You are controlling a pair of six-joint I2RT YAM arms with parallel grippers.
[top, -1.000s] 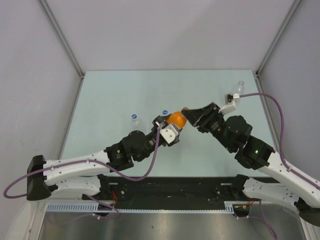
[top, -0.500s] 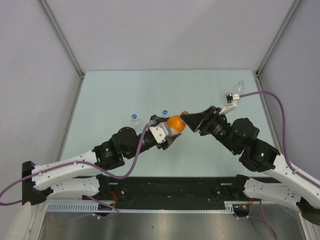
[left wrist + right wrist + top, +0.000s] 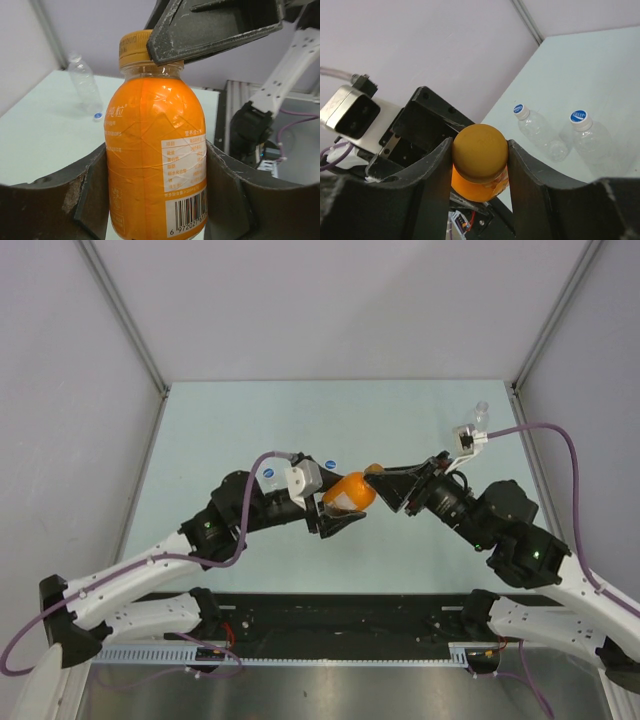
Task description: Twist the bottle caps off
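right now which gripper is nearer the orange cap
Right. The right gripper is clamped on the orange cap; the left gripper grips the bottle below it.

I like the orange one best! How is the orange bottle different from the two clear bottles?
The orange bottle is clamped by the left gripper at its body and the right gripper at its orange cap; the two clear bottles stand untouched on the table. The orange bottle is orange with a label; the clear bottles are see-through with blue caps. All have caps on.
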